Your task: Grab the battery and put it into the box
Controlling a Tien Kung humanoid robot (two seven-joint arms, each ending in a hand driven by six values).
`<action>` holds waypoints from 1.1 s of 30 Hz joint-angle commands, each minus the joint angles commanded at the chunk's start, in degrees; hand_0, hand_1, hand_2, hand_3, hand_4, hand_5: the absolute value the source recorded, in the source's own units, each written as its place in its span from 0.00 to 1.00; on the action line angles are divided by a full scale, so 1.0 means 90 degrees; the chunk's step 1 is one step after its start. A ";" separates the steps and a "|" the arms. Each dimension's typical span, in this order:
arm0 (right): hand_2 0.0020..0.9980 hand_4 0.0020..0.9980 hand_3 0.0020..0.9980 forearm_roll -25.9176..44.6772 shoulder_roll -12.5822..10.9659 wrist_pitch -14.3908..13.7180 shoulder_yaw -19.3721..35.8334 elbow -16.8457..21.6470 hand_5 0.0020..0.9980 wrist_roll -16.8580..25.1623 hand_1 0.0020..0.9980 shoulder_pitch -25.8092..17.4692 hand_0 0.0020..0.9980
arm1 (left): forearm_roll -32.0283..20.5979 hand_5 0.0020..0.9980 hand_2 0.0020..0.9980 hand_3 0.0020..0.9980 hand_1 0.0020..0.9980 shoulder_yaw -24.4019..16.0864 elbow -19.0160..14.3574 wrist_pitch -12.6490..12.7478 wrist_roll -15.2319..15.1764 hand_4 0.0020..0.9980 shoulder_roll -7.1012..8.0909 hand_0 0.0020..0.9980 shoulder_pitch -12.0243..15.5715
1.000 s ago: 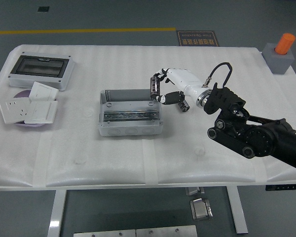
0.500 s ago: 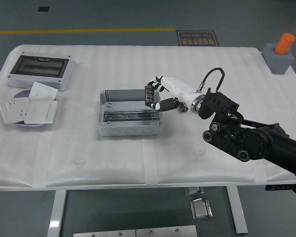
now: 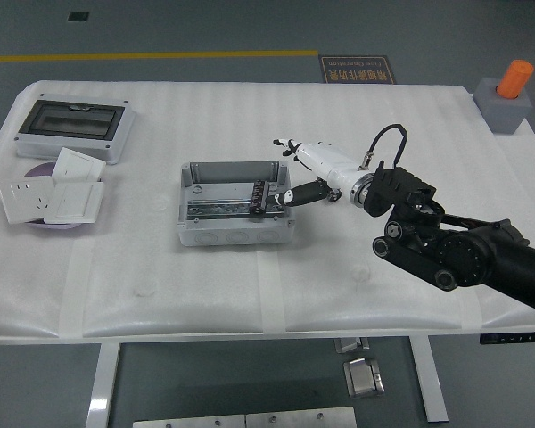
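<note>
Over the box, spread fingers hold nothing.

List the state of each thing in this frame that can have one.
battery: lying inside the box, released
box: open, lidless, upright
right hand: open, over the box's right rim, holding nothing
distribution enclosure: cover shut
wall sockets: stacked loosely on a purple plate
orange cylinder: standing in its grey block

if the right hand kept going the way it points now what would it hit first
The right hand points left over the box; it would likely meet the battery lying inside, or the box's right wall, first. Depth is unclear.
</note>
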 joint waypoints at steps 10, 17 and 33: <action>0.87 1.00 1.00 -0.0666 -0.0264 0.0322 -0.1277 -0.0880 0.61 0.0074 0.80 0.0808 0.94 | -0.0025 0.30 0.39 0.49 0.58 0.0012 0.0000 0.0003 -0.0005 0.46 0.0010 0.46 -0.0021; 0.83 1.00 0.95 -0.1917 -0.0022 0.1246 -0.0793 -0.1216 0.60 0.0446 0.76 0.0982 0.92 | -0.0098 0.30 0.39 0.49 0.58 0.0095 0.0000 0.0006 -0.0029 0.46 0.0004 0.46 -0.0042; 0.77 0.75 0.83 -0.4200 0.0258 0.2065 -0.0001 -0.1521 0.35 0.0991 0.72 0.0895 0.88 | -0.0118 0.30 0.38 0.49 0.58 0.0148 0.0000 0.0003 -0.0048 0.46 0.0014 0.46 -0.0060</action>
